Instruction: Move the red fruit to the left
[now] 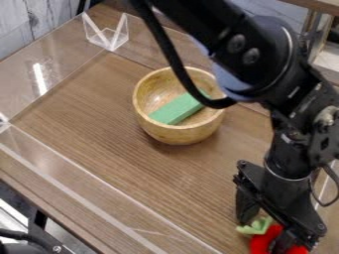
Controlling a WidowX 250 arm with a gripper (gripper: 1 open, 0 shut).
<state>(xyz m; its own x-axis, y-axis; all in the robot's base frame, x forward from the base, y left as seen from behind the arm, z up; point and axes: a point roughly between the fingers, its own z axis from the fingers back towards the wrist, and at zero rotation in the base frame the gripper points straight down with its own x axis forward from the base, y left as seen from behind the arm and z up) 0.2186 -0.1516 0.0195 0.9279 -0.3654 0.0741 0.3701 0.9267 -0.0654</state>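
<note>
The red fruit (265, 238) lies at the table's near right edge, its green leafy top (248, 230) poking out to the left. My gripper (272, 226) points straight down over it, black fingers (247, 210) standing either side of the fruit. The jaws look open around it, and the fruit rests on the table, mostly hidden behind the fingers.
A wooden bowl (149, 119) holding a green rectangular block (177, 109) sits mid-table, left of and behind the gripper. A clear plastic stand (105, 33) is at the back left. The arm's bulky black body (252, 60) overhangs the bowl's right side.
</note>
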